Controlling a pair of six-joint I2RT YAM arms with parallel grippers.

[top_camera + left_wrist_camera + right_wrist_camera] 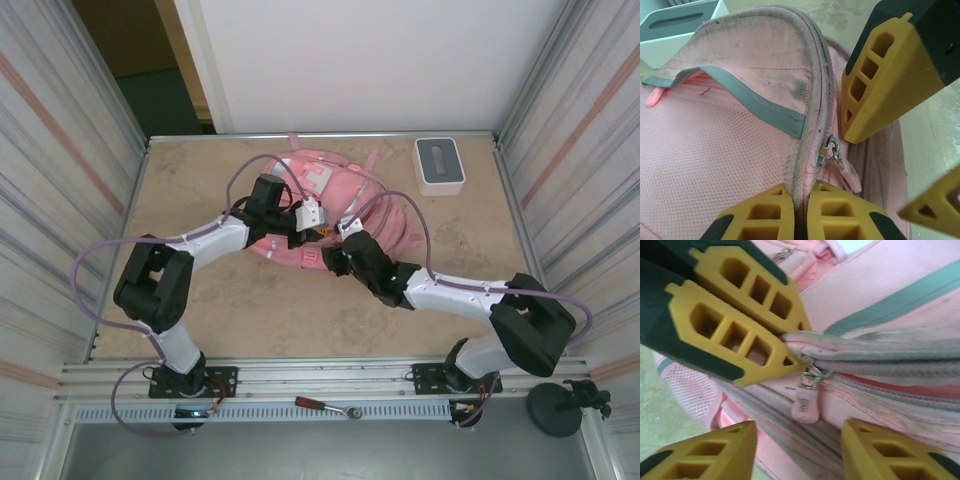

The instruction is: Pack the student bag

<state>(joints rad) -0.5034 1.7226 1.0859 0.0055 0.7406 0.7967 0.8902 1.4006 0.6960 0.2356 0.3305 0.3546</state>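
The soft pink fabric backpack is being rested flat towards 12 o'clock on the sandy table, its long axis running roughly from 10 to 4 o'clock; its contents cannot be told. Its zipped seam is being pinched by the closed left gripper. The pink zipper pull is being straddled, untouched, by the parted right gripper.
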